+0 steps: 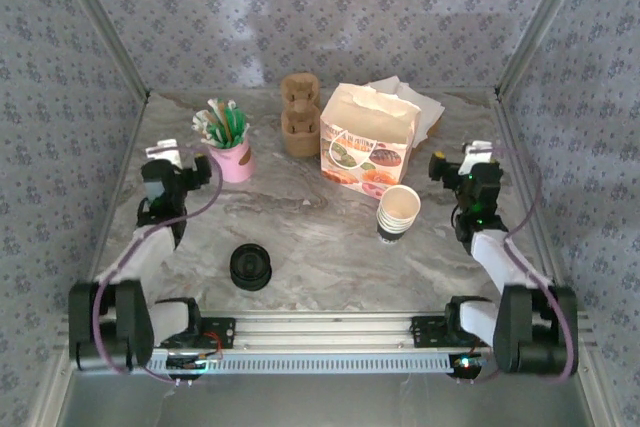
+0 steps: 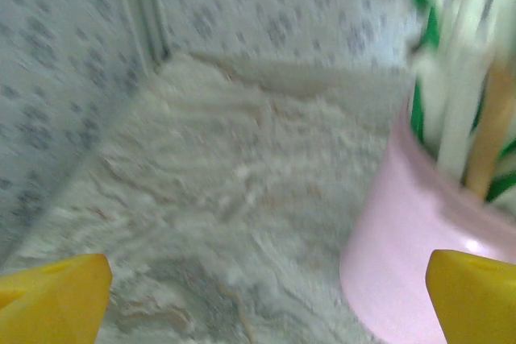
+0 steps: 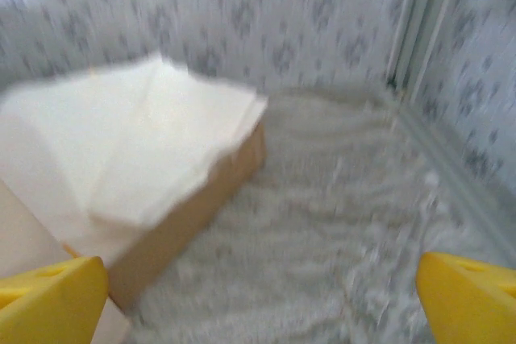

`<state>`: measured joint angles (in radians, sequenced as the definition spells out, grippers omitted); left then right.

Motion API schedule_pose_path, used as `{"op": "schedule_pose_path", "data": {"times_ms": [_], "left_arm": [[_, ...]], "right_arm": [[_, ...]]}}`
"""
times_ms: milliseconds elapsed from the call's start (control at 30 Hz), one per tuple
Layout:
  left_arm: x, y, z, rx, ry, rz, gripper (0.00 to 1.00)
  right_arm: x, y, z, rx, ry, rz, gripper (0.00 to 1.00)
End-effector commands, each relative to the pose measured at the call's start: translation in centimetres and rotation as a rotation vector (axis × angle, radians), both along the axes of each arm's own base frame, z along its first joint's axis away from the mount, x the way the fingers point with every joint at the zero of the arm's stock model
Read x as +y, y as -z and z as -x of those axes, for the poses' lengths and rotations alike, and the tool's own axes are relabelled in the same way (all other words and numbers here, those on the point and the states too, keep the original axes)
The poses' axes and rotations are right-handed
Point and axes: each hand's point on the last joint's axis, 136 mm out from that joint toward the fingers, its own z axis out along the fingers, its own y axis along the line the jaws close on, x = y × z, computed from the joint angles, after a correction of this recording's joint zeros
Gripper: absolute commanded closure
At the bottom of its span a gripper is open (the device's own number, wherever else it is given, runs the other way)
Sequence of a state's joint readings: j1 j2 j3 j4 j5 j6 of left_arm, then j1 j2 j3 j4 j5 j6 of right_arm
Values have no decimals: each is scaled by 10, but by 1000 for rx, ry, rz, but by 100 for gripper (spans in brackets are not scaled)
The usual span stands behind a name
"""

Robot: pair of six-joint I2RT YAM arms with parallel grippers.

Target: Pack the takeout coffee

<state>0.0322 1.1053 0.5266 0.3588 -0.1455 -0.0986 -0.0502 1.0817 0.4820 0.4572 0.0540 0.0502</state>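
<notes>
Both claws are gaping wide & holding nothing. Left claw (image 2: 266, 304) is hovering just beside the pink straw pot (image 2: 403, 271) at far left. Right claw (image 3: 262, 304) is facing the napkin pile (image 3: 153, 142) behind the paper bag. Takeout coffee is looking not yet assembled, imo: cup stack (image 1: 398, 212) is sitting lidless right of centre, w/ lid stack (image 1: 250, 267) sitting near-centre, well apart. Paper bag (image 1: 366, 142) is standing just beyond the cups. Risks: left arm is working so close to the pot that a swing could be tipping it. Pinching the stack could be lifting several cups. Wrist views are blurring, so aim may be drifting.
</notes>
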Motion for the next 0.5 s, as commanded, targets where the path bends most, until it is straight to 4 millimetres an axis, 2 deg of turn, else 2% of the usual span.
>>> {"op": "schedule_pose_path", "data": {"times_ms": [0,67,167,233,267,367,467], "left_arm": [[17,-12,34,37,-128,32,0],[25,-26,57,30,-182,49,0],[44,-53,100,17,-342,129,0],[52,-71,127,-1,-422,206,0],[52,-82,138,-13,-436,249,0],[30,-114,152,-34,-326,359,0],[13,-131,173,-9,-293,509,0]], "right_arm": [[5,-27,18,6,-18,-92,0],[12,-52,29,-26,-41,-149,0],[6,-87,49,-43,33,-319,0],[-6,-94,72,12,199,-623,0],[-5,-93,86,78,242,-744,0],[13,-127,103,103,105,-853,0],[25,-151,113,49,3,-948,0]]}}
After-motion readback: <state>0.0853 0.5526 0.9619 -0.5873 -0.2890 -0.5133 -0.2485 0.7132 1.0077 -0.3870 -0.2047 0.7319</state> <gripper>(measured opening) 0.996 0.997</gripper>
